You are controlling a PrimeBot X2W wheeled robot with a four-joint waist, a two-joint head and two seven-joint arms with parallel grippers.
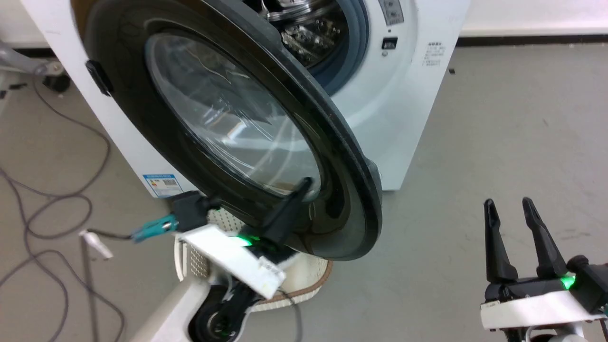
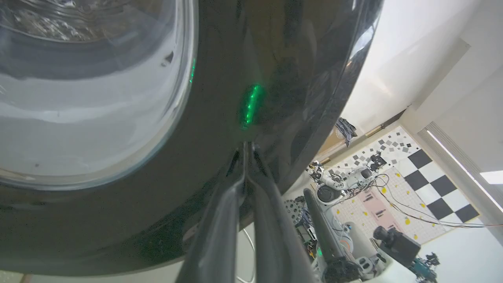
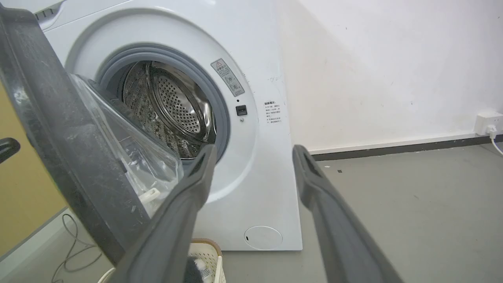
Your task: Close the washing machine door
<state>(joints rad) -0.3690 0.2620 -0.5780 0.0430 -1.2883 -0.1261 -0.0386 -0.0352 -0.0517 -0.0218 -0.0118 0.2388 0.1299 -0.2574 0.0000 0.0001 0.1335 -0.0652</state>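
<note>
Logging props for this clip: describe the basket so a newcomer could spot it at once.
Find the white washing machine and its open black door. On the floor just beneath the door's lower edge sits the basket. It alone is cream and dotted with small holes.

A cream basket (image 1: 311, 274) and grey cables (image 1: 109, 145) lie on the floor (image 1: 498, 142).

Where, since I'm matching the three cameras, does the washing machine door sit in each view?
Head view: washing machine door fills upper left to centre.
Left wrist view: washing machine door covers top and left.
Right wrist view: washing machine door down the left side, inner face showing.
Shared landmark: its clear glass window.
</note>
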